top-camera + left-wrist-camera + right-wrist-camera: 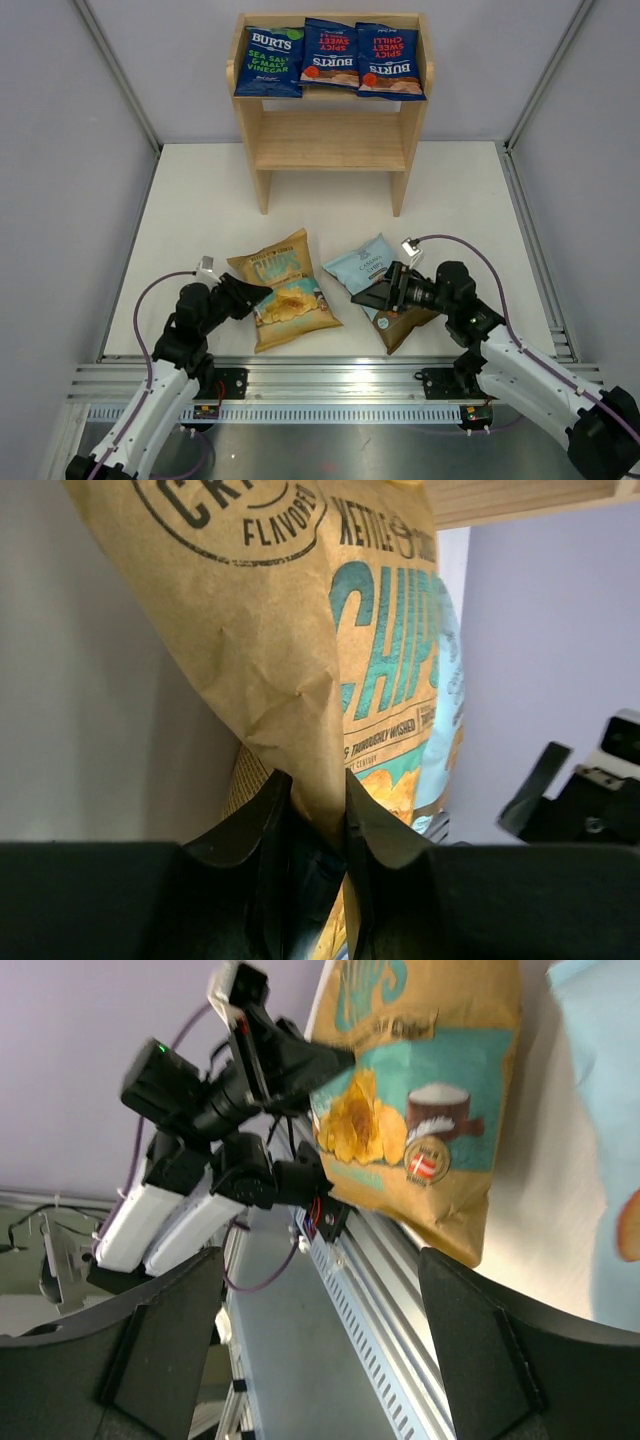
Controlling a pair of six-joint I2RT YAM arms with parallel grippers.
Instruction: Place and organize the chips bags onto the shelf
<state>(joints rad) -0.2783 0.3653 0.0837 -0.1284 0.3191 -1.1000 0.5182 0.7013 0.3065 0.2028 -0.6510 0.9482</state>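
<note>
Done: three small dark-blue crinkly "Burts" bags [331,60] are laid side by side on the top tier of the light-wood two-tier shelf [330,140].
Left to do: the larger tan-yellow paper "Chips" bag [290,295] is tilted up by its edge, and the light-blue and brown bag [370,268] lies flat on the table, well apart from the shelf.
Left arm: the tan-yellow bag's edge is pinched by the left gripper [315,795].
Right arm: the right gripper [365,297] is held with fingers spread wide well above the light-blue bag.
Surface: a white matte tabletop [200,200] is enclosed by pale lilac walls [60,150].
</note>
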